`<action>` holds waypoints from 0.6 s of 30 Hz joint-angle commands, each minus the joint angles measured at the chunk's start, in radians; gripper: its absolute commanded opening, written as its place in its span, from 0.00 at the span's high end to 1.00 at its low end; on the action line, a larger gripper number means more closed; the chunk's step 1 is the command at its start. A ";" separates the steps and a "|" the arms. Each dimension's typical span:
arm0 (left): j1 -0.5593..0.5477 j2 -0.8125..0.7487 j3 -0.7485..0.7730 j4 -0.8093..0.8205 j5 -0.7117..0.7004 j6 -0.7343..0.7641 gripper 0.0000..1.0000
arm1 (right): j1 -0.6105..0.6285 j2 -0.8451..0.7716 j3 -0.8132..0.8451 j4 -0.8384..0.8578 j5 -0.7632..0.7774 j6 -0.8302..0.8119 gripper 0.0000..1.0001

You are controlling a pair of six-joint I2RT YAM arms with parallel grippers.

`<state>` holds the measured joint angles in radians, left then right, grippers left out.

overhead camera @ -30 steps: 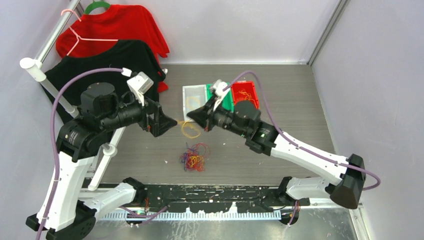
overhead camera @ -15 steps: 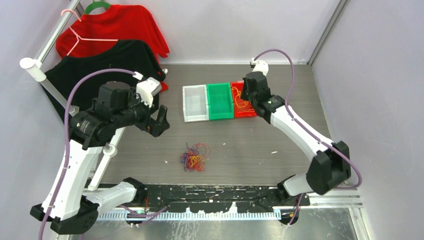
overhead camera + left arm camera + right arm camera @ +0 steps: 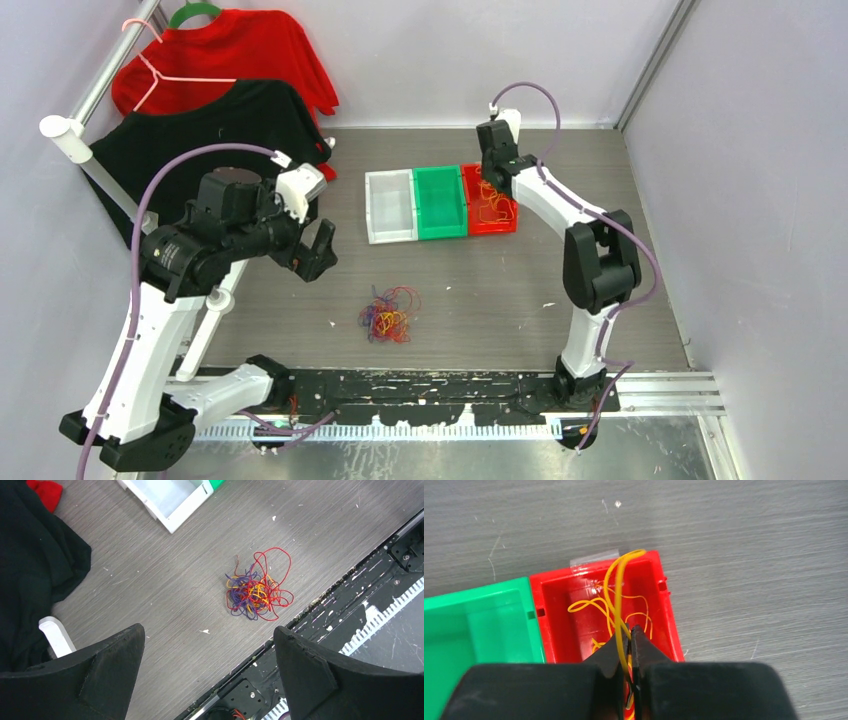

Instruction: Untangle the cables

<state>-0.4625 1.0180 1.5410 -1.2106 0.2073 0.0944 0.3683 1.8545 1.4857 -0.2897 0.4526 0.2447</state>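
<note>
Finding: no text, label, brand, number or sign can be read on any surface in the three views.
</note>
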 commanded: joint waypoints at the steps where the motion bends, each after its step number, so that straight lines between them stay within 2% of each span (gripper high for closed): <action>1: 0.001 -0.017 0.003 0.011 0.057 0.036 0.00 | 0.005 0.037 0.079 -0.059 -0.044 0.012 0.70; 2: 0.000 -0.018 0.001 0.013 0.064 0.036 0.00 | 0.005 0.035 0.085 -0.075 -0.060 0.024 0.53; 3: 0.001 -0.017 0.000 0.013 0.070 0.036 0.01 | 0.006 0.025 0.086 -0.084 -0.079 0.035 0.43; 5: 0.001 -0.011 0.002 0.011 0.074 0.036 0.00 | 0.006 -0.006 0.081 -0.088 -0.097 0.052 0.38; 8: 0.001 0.005 0.010 0.005 0.075 0.036 0.01 | 0.005 -0.058 0.099 -0.127 -0.096 0.065 0.37; 11: 0.001 0.007 0.009 0.013 0.076 0.036 0.00 | 0.007 -0.117 0.105 -0.164 -0.090 0.080 0.41; 15: 0.002 0.012 -0.016 0.023 0.080 0.049 0.00 | 0.037 -0.226 0.045 -0.162 -0.124 0.101 0.44; 18: 0.001 0.020 -0.041 0.026 0.075 0.062 0.01 | 0.107 -0.307 -0.045 -0.151 -0.176 0.119 0.45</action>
<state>-0.4625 1.0306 1.5242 -1.2098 0.2642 0.1230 0.3950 1.6878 1.5070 -0.4557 0.3374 0.3264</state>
